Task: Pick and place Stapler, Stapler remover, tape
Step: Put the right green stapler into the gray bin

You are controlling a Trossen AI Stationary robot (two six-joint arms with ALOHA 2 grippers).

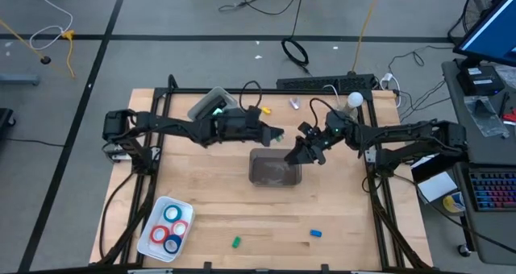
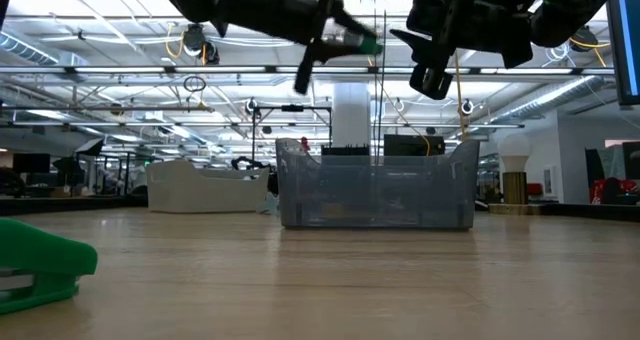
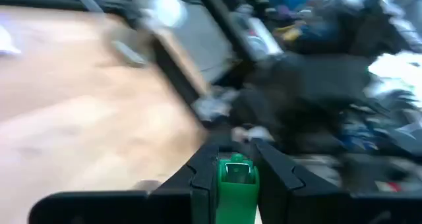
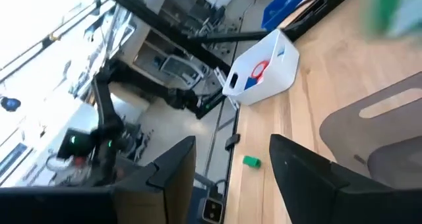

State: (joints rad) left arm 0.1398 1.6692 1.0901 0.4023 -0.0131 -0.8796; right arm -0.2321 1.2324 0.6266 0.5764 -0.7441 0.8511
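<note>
Tray: a white tray (image 1: 153,235) sits at the near left corner of the desk (image 1: 339,217).
Tape: the rings of tape (image 1: 171,226), blue and red, lie inside that tray, well apart from both arms.
Stapler: the pale mint stapler (image 1: 211,105) lies at the far side of the desk, partly behind the left arm and untouched.
Loose green item: a small green item (image 1: 236,242) lies on the bare wood near the front edge, right of the tray. It fills the near corner of the low view.
Left pincer: the left pincer (image 1: 276,134) hangs in the air just beyond the bin's far left corner. Its fingers (image 3: 198,174) are clamped on a bright green piece (image 3: 236,181), which may be a small office tool, though the wrist view is too smeared to be sure.
Bin: a clear grey bin (image 1: 256,177) stands mid-desk, between and below the two arms.
Right pincer: the right pincer (image 1: 309,153) hovers at the bin's far right corner, fingers (image 4: 300,168) part open with nothing between them.
Blue item: a small blue item (image 1: 316,234) lies on the wood near the front, right of the bin.
Step in hand: it looks like a carry, with the left arm bringing its green piece towards the far-left bin.
Next move: it calls for centring the left pincer over the far-left bin's mouth, lowering a little and then parting the fingers. The two pincers are near each other, so the right arm should keep clear.
</note>
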